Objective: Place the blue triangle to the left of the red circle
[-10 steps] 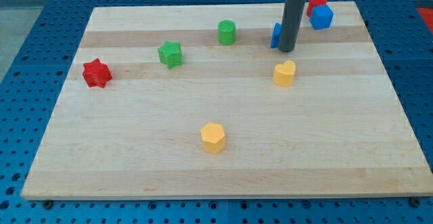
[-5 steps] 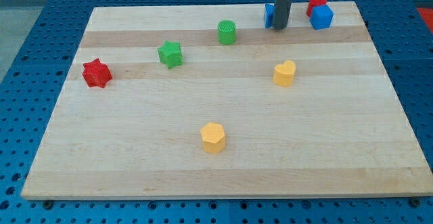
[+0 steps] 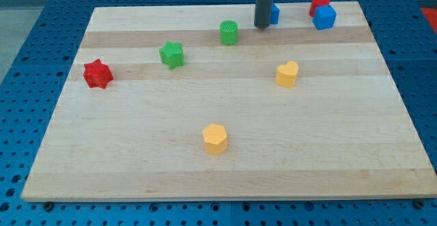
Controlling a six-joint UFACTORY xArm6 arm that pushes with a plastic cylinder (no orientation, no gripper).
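The blue triangle point(image 3: 274, 13) lies near the board's top edge, mostly hidden behind my rod; only its right part shows. The red circle point(image 3: 319, 3) sits at the top right, with a blue cube point(image 3: 325, 17) touching its lower right side. My tip point(image 3: 261, 26) rests on the board right at the triangle's left side, between it and the green cylinder point(image 3: 229, 32). The triangle is well to the left of the red circle, with a gap between them.
A green star point(image 3: 171, 53) and a red star point(image 3: 97, 74) lie toward the view's left. A yellow heart-like block point(image 3: 287, 74) sits right of centre, a yellow hexagon point(image 3: 214, 138) lower centre. The wooden board's top edge point(image 3: 171, 9) is close behind my tip.
My tip moved up and then left, from the triangle's right side to its left side. The blue triangle was pushed up toward the board's top edge. Other blocks stayed put.
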